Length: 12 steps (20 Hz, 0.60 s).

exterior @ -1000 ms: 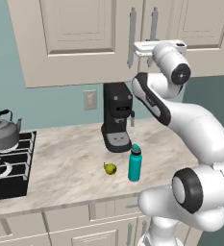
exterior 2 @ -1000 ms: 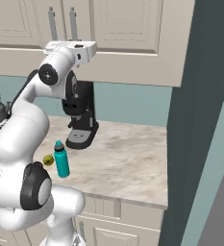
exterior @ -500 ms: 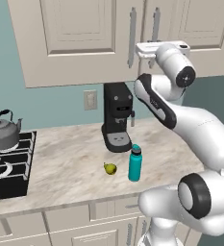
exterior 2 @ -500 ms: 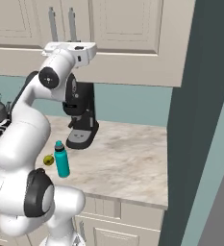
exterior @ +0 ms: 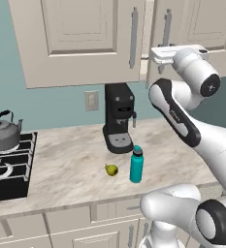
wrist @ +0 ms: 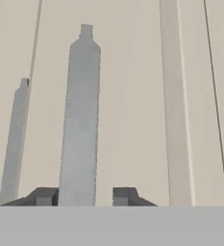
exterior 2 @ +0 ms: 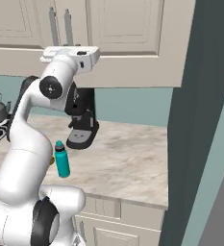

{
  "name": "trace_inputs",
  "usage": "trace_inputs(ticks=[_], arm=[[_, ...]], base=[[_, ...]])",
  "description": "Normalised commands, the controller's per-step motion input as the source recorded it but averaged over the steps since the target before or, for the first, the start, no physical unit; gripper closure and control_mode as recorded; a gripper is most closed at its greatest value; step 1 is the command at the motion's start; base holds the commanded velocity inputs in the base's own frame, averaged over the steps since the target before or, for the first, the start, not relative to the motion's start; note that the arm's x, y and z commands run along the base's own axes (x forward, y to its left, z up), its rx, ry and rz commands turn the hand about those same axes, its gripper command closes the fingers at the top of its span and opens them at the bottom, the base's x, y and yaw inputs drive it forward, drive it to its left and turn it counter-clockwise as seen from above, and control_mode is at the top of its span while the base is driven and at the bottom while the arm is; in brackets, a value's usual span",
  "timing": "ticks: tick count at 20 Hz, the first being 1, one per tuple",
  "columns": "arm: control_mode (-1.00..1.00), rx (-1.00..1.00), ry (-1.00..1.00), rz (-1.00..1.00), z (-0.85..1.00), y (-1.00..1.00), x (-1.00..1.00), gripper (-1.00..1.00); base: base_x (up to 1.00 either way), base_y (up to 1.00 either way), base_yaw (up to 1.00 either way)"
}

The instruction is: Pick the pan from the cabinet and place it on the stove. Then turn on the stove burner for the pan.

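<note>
Up at the cabinet (exterior: pixel 90 38), the left base view has the end effector (exterior: pixel 155 54) raised to the bottom of the right door's bar handle (exterior: pixel 166 28), that door partly open, but the pan is hidden. Below, the worktop (exterior: pixel 75 164) carries a coffee machine (exterior: pixel 118 118), teal bottle (exterior: pixel 136 164) and small fruit (exterior: pixel 111 169); the stove (exterior: pixel 8 167), cut by the left edge, holds a kettle (exterior: pixel 3 135).

From the right base view the end effector (exterior 2: pixel 47 55) shows above the wrist; a dark wall (exterior 2: pixel 205 120) bounds the right.

Close in, the hand view puts the fingertips (wrist: pixel 46 196) apart astride the handle (wrist: pixel 80 120), touching it and pulling the door open.
</note>
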Motion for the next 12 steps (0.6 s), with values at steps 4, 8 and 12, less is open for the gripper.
trace_inputs(ticks=[4, 8, 12], arm=[[-1.0, 0.0, 0.0, 0.07, 0.31, -0.82, -0.69, 1.0], [-1.0, 0.0, 0.0, 0.1, 0.12, -0.91, -0.67, 1.0], [-1.0, 0.0, 0.0, 0.09, 0.01, -0.92, -0.7, 1.0]], base=[[0.0, 0.0, 0.0], [0.0, 0.0, 0.0], [0.0, 0.0, 0.0]])
